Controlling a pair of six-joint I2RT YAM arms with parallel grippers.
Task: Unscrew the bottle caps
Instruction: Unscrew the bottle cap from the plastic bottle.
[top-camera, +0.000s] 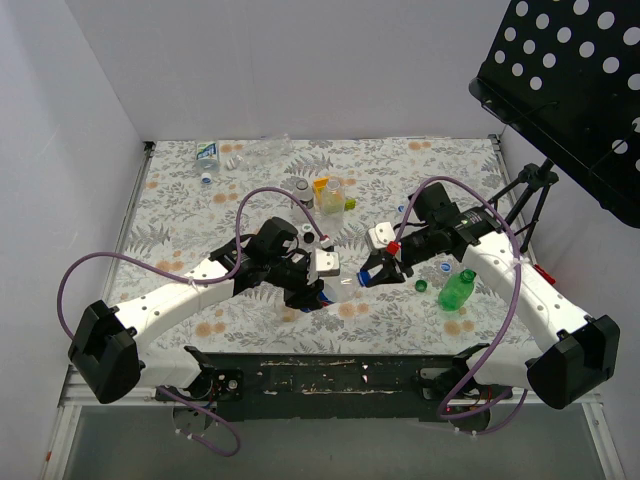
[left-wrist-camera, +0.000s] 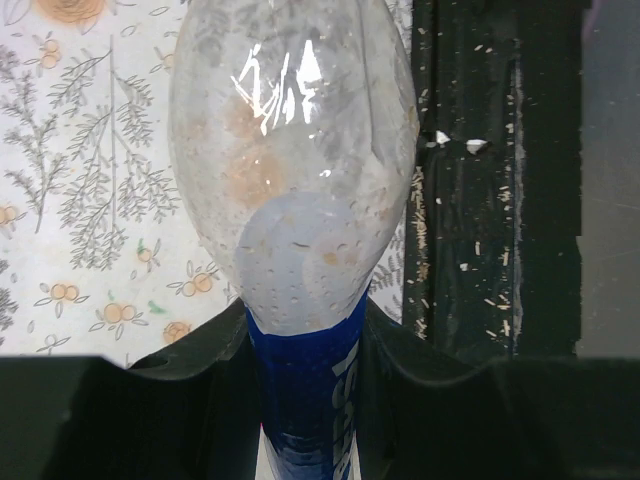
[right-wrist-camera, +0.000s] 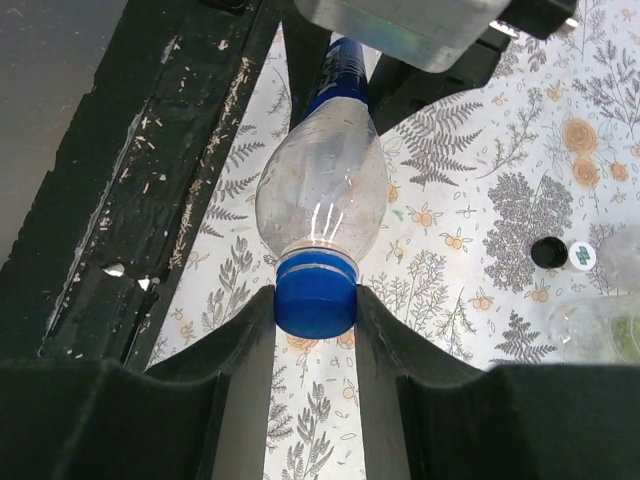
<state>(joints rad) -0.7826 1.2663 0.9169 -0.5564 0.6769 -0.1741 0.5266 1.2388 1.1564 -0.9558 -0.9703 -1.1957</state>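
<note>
The bottle (left-wrist-camera: 295, 150) is being seen as clear, glossy plastic, beaded with fine droplets, its blue label (left-wrist-camera: 300, 400) smooth and shiny. The blue cap (right-wrist-camera: 314, 300) is being shown as ridged plastic. The bench (right-wrist-camera: 500, 200) is being covered by a matt floral print; the black rail (left-wrist-camera: 480, 200) is being seen scuffed and flecked.

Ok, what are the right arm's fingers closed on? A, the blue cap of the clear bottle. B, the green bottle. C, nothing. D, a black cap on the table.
A: in the right wrist view the right fingers press both sides of the blue cap on the clear bottle.
</note>
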